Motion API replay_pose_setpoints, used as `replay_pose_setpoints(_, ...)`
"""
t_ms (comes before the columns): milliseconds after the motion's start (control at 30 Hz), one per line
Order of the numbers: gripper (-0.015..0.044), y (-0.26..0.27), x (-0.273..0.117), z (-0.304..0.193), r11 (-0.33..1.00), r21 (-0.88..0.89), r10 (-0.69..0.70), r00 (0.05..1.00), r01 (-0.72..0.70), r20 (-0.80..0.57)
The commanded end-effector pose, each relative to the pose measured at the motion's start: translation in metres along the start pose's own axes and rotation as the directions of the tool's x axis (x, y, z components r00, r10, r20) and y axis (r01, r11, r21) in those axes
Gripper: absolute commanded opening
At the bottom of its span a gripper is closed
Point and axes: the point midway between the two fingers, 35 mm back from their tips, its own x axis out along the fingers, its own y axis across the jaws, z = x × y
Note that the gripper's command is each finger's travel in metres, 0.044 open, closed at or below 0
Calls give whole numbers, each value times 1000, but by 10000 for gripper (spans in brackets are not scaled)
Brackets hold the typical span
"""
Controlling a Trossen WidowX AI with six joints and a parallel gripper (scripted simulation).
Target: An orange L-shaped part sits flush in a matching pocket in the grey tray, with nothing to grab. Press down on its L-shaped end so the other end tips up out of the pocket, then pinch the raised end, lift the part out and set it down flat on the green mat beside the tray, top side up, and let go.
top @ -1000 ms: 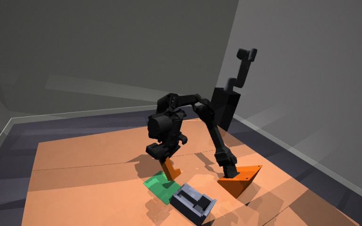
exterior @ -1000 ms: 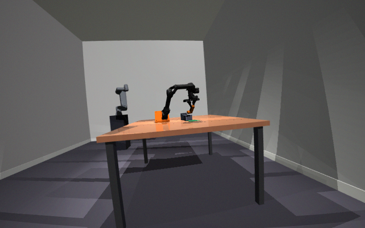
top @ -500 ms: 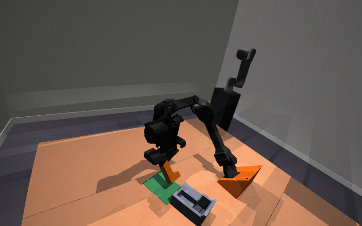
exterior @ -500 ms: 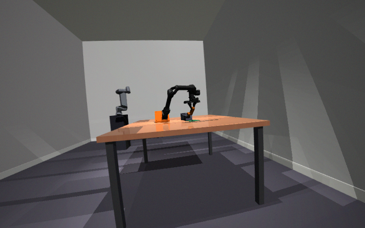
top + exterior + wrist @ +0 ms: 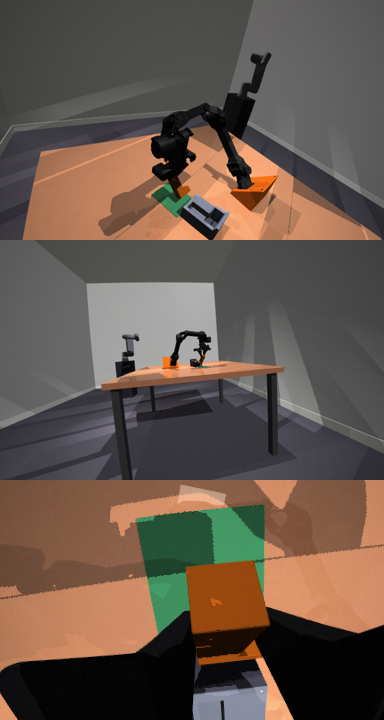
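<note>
My gripper (image 5: 171,177) (image 5: 202,354) (image 5: 220,615) is shut on the orange L-shaped part (image 5: 178,189) (image 5: 201,358) (image 5: 225,600). The part hangs steeply tilted from the fingers, with its L-shaped end down. It is over the green mat (image 5: 164,197) (image 5: 202,367) (image 5: 175,540), low above it; I cannot tell whether the lower end touches. The grey tray (image 5: 195,220) (image 5: 193,362) (image 5: 230,705) stands right beside the mat, and its L-shaped pocket is empty. In the wrist view the part covers the near middle of the mat and the tray sits below the fingers.
The arm's orange base mount (image 5: 252,191) (image 5: 169,363) stands on the table to the right of the tray. A dark pedestal with a second grey arm (image 5: 239,113) (image 5: 126,365) stands on the floor behind the table. Room walls lie beyond the table.
</note>
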Motion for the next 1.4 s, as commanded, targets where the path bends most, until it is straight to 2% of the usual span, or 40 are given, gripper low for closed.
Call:
replay_pose_setpoints(0,0,-1,8,0,1000,-6,-4,1000,4,3)
replay_pose_setpoints(567,0,-1,34,1,1000,-5,-5,1000,5,5)
replay_pose_setpoints(1000,0,-1,35,0,1000,1,-5,1000,5,1)
replay_pose_setpoints(1367,289,0,26,0,1000,2,4,1000,-4,5)
